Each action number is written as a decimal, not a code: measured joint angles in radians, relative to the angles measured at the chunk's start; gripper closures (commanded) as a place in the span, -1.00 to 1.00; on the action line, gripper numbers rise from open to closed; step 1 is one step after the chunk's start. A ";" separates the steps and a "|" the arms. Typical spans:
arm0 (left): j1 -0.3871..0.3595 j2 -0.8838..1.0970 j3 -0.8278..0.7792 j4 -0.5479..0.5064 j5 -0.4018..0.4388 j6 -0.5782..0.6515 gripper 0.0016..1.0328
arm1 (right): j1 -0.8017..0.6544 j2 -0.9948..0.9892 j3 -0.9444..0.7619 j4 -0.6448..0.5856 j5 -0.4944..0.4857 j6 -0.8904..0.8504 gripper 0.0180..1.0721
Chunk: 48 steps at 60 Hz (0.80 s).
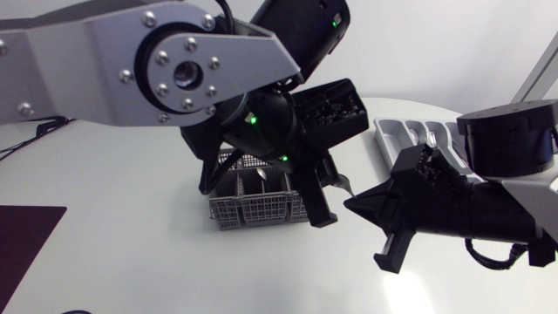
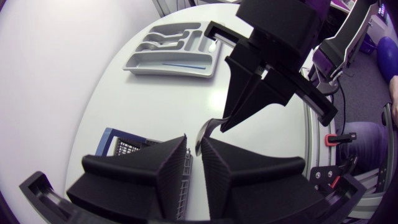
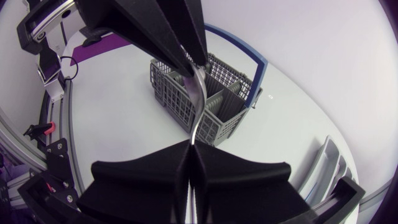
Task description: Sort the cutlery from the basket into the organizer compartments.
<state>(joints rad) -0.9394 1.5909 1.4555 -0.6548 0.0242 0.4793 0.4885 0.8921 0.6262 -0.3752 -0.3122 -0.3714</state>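
The utensil (image 3: 198, 106), looks like a spoon but hard to be sure, hangs in the air just right of the basket (image 3: 180, 93), pinched at both ends. The left gripper (image 2: 194, 142) is clamped on one end and the right gripper (image 3: 194, 149) on the other, so it's a handover imo. To do it well, the right one needs a firm bite before the left lets go. The left should open straight out, no twisting, or the thing tilts. Then it's a carry to the organizer (image 2: 180, 62), far right on the table (image 2: 143, 106).
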 measured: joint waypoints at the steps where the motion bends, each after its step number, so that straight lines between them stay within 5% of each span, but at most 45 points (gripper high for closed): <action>1: 0.000 0.000 0.000 0.002 -0.004 0.000 0.13 | -0.001 -0.001 0.000 -0.001 -0.002 0.000 0.89; 22: 0.024 -0.016 -0.011 0.100 -0.087 0.023 -0.62 | -0.162 -0.021 0.005 -0.069 -0.138 -0.069 0.89; 48: 0.161 -0.073 -0.024 0.132 -0.116 0.117 -0.64 | -0.631 0.199 0.015 -0.193 -0.348 -0.475 0.89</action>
<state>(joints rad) -0.7788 1.5181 1.4315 -0.5232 -0.0917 0.5968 -0.1425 1.0912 0.6415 -0.5678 -0.6601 -0.8459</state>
